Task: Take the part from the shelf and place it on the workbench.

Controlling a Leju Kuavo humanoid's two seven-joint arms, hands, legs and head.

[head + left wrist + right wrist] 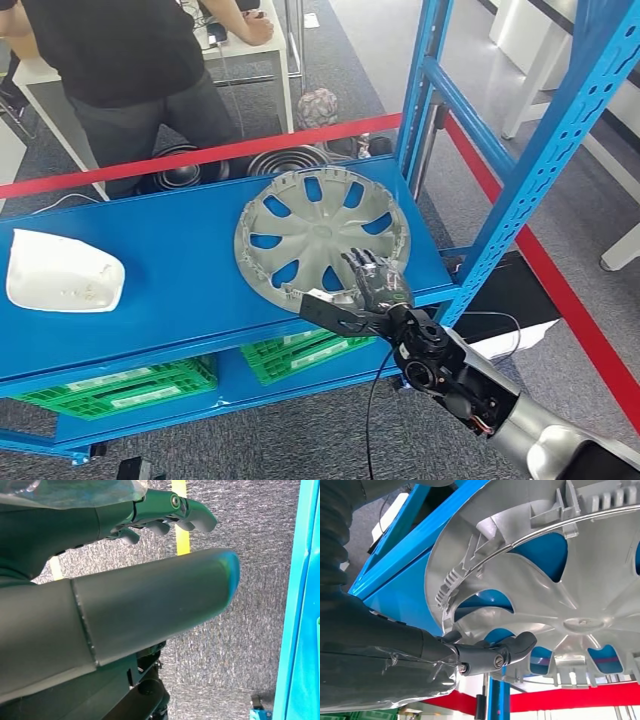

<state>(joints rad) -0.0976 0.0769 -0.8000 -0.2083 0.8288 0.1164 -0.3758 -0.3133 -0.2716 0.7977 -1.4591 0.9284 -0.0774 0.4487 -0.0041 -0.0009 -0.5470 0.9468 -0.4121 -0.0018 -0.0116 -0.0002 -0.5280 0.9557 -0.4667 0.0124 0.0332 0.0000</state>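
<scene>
The blue shelf point(173, 260) carries a silver wheel cover point(321, 235) lying flat toward its right end and a white moulded part point(60, 272) well apart at its left end.

Workshop: blue steel shelving point(483, 150), red barrier tape point(196, 155), green crates point(136, 385).

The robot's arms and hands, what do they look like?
The right arm is silver toward the body, with black joint housings and a thin black cable looping beneath. The right hand has dark grey fingers. The left hand shows a thick grey thumb and dark fingers.
</scene>
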